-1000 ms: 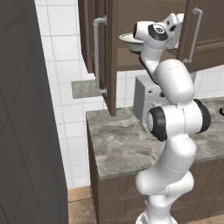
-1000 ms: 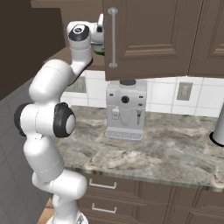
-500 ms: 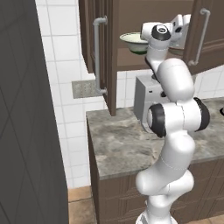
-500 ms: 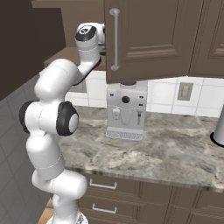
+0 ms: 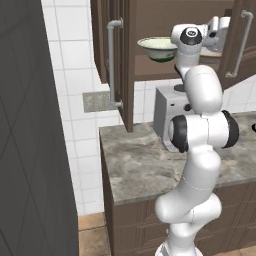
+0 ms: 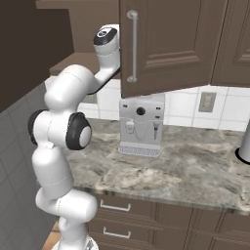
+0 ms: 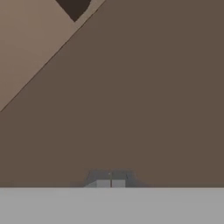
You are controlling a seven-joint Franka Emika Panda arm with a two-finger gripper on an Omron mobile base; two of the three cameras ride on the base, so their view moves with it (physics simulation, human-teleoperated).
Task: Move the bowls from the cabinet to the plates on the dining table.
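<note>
The cabinet (image 5: 165, 15) hangs open above the counter. A cream-white bowl (image 5: 157, 49) with a greenish inside stands on its shelf. My arm reaches up into the cabinet, and its white hand (image 5: 219, 29) is to the right of the bowl, apart from it. In the hand view my gripper (image 7: 110, 183) is shut with nothing between its tips, facing bare brown cabinet wood. From the right base view the open cabinet door (image 6: 166, 44) hides the hand. The plates and the dining table are out of view.
A silver coffee machine (image 5: 167, 117) stands on the mottled stone counter (image 5: 145, 165) under the cabinet. The left cabinet door (image 5: 117, 60) juts out edge-on with its bar handle. A dark tall panel (image 5: 30, 150) walls off the left. Drawer units (image 6: 146, 219) sit below the counter.
My wrist has swung to the right inside the cabinet, so more of the bowl shows. The bowl stays on the shelf and the gripper stays shut.
</note>
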